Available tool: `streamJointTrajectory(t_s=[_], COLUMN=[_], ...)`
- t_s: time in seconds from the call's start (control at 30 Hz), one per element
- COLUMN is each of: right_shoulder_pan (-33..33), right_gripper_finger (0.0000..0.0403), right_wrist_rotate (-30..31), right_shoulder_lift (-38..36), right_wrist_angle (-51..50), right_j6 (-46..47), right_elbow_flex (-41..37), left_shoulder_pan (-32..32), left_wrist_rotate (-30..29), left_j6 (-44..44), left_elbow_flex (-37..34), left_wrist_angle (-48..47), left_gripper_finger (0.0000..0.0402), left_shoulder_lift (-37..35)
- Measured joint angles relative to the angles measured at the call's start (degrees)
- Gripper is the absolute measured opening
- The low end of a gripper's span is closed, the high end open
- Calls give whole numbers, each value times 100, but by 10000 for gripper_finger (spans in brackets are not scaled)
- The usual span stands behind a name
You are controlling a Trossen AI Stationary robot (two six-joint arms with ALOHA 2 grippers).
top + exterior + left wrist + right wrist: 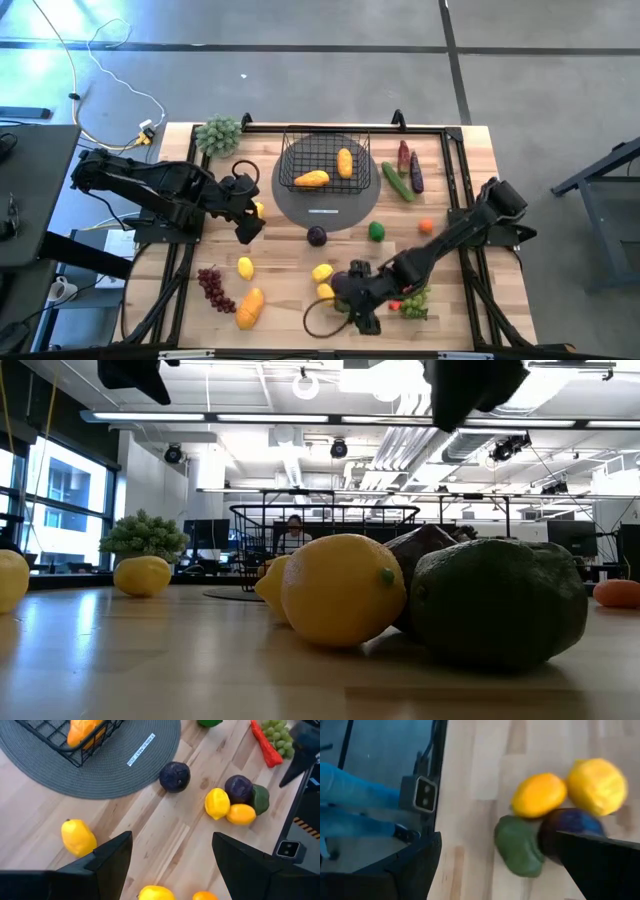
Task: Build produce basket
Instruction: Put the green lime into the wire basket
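The wooden table (470, 190) carries everything, and near the middle of its far edge lies a flat grey round mat (352, 208) bearing a small white label whose writing is too small to read. On the mat's far part stands the basket (325, 160), black wire mesh, rectangular with sloping sides, holding two orange-yellow pieces of produce (312, 179). At the far left corner sits a pale green bushy cluster (219, 133). Right of the basket, toward the far right corner, a green cucumber (397, 181) lies beside a dark red piece and a purple eggplant (415, 176). The left gripper (250, 222) hangs over the left side of the table just beside the mat, its fingers apart with nothing between them. The right gripper (362, 315) hangs low near the front edge, jaws spread wide and empty, above a knot of fruit: a yellow lemon (596, 785), an orange-yellow fruit (538, 795), a green piece (518, 846) and a dark purple plum (565, 832) touching one another. Near the front left corner lie dark red grapes (213, 288), an orange mango (250, 308) and another lemon (245, 267). A purple plum (317, 236) lies at the mat's near rim.
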Motion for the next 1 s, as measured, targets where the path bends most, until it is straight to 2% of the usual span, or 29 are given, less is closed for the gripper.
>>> streamJointTrajectory(t_s=[0.2,0.63,1.0], right_shoulder_pan=[272,469,458], right_gripper_finger=[365,365,365], right_wrist_rotate=[166,1043,1061], right_shoulder_lift=[299,864,1203], right_wrist_angle=[190,384,370], right_j6=[-240,-303,-146], right_elbow_flex=[0,0,-7], left_shoulder_pan=[2,0,2], left_wrist_rotate=[-129,-147,-310], left_j6=[-99,-292,-292], left_elbow_flex=[0,0,0], left_wrist_angle=[1,3,1], left_gripper_finger=[264,264,264], left_shoulder_lift=[0,0,0])
